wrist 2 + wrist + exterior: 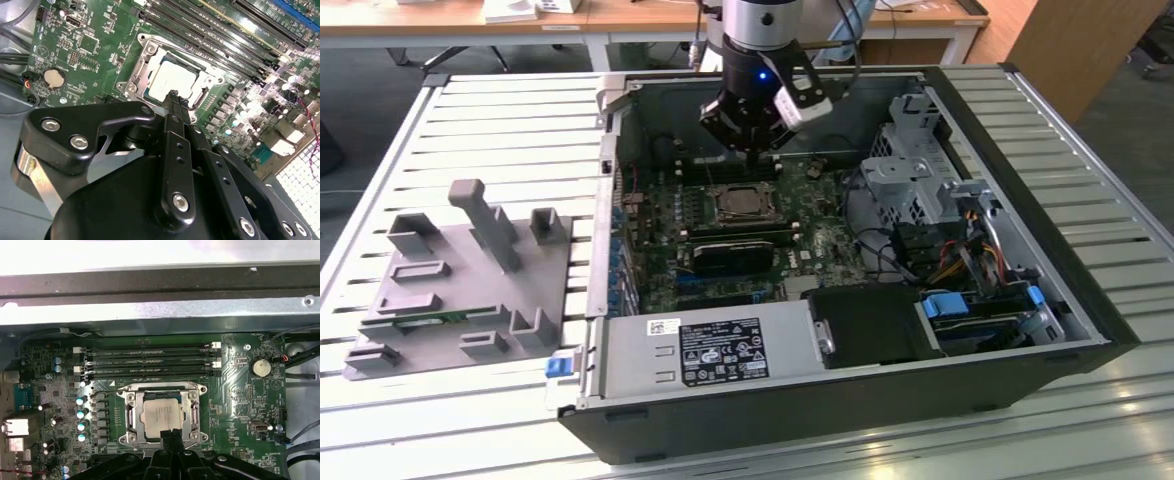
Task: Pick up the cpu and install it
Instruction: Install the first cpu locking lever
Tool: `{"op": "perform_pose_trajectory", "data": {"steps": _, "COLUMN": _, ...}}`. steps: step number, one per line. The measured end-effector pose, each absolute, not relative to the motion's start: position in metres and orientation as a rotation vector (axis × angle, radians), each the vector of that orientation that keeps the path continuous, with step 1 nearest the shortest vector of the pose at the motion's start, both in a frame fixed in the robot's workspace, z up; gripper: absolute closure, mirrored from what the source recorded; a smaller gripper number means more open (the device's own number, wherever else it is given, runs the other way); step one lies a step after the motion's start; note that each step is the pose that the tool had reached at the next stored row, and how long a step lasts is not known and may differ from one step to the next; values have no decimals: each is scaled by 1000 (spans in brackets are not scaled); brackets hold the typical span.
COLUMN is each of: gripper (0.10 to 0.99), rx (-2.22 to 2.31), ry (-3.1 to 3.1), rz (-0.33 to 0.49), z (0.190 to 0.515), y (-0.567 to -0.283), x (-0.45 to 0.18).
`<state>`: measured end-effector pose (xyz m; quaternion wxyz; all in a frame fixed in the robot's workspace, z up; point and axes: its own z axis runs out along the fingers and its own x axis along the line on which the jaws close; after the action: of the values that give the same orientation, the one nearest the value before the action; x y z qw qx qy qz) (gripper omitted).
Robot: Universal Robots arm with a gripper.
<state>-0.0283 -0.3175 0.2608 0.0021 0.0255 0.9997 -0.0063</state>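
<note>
cpu [161, 414] already seated in mobo socket [131, 399], looks placed. tool [173, 95] fingers pinched together, holding nothing, hovering just above chip edge. Socket latch status: can't tell.

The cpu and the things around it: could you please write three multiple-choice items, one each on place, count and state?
1. Where does the cpu lie?
A. in the motherboard socket
B. on the grey fixture outside the case
C. between the gripper's fingertips

2. How many long memory slots run beside the socket?
A. one
B. four
C. eight

3. How is the gripper?
A. wide open
B. shut, empty
C. shut on a cable

Answers: 1 A, both wrist views show the chip seated inside the metal socket frame. 2 B, the first wrist view shows four parallel slots. 3 B, the fingertips meet with nothing between them.
</note>
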Motion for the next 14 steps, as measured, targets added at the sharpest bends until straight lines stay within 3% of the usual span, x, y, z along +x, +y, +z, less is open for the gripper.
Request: {"op": "perform_pose_trajectory", "data": {"steps": 14, "gripper": 980, "rx": -1, "ry": 3137, "rz": -19, "z": 261, "y": -317, "x": -28}}
